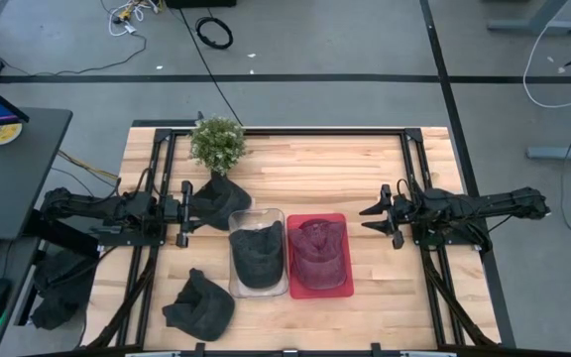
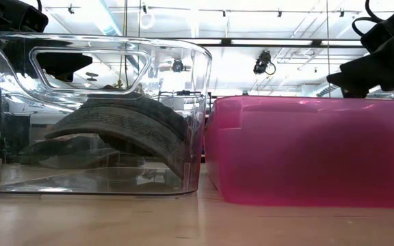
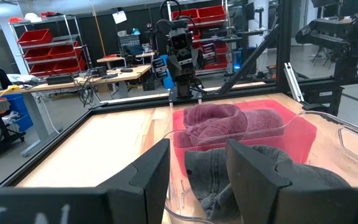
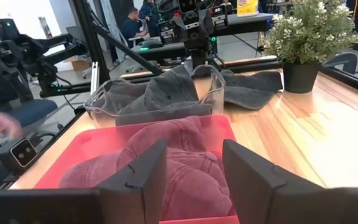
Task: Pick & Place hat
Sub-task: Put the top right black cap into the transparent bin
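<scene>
Left gripper [image 1: 182, 212] hangs over the table's left side, fingers [image 3: 148, 177] spread and holding nothing. Just beyond its tips lies a dark hat [image 1: 220, 201], next to the potted plant [image 1: 217, 144] near the far edge. Right gripper [image 1: 378, 214] hangs over the right side, fingers [image 4: 140, 174] likewise spread and empty. Between the two, toward the near edge, a clear bin [image 1: 256, 288] holds a dark grey hat [image 1: 257, 255]; touching it, a red bin [image 1: 341, 289] holds a maroon hat [image 1: 317, 253]. A further dark hat [image 1: 200, 305] lies on the wood at the near-left corner.
</scene>
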